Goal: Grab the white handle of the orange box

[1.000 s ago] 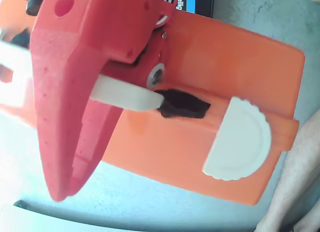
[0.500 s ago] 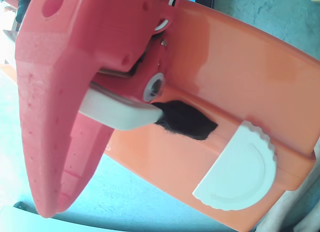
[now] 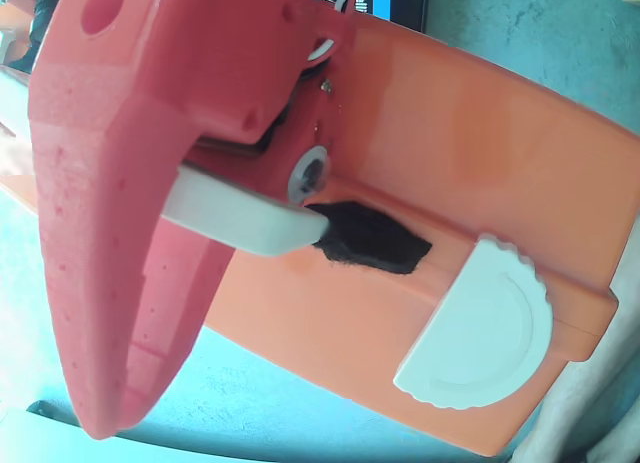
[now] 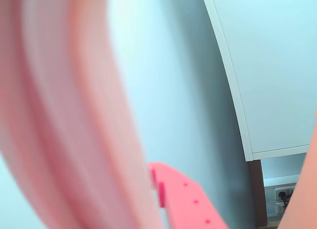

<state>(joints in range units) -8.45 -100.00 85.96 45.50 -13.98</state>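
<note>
In the fixed view the orange box (image 3: 470,143) lies flat and fills the right half. Its white handle (image 3: 245,221) is a slim bar that ends in a black bracket (image 3: 375,238). My red gripper (image 3: 120,383) fills the left, and its big finger (image 3: 110,233) crosses over the handle's left part. The handle runs into the narrow gap between that finger and the red jaw above it, so the jaws stand closed around it. The second fingertip is hidden. The wrist view is blurred and shows a red fingertip (image 4: 183,204).
A white half-round ribbed latch (image 3: 485,328) sits on the box's near right corner. A black box (image 3: 385,3) lies behind the orange box at the top. The teal table surface (image 3: 270,403) shows below. The wrist view shows a pale wall and a white panel (image 4: 267,66).
</note>
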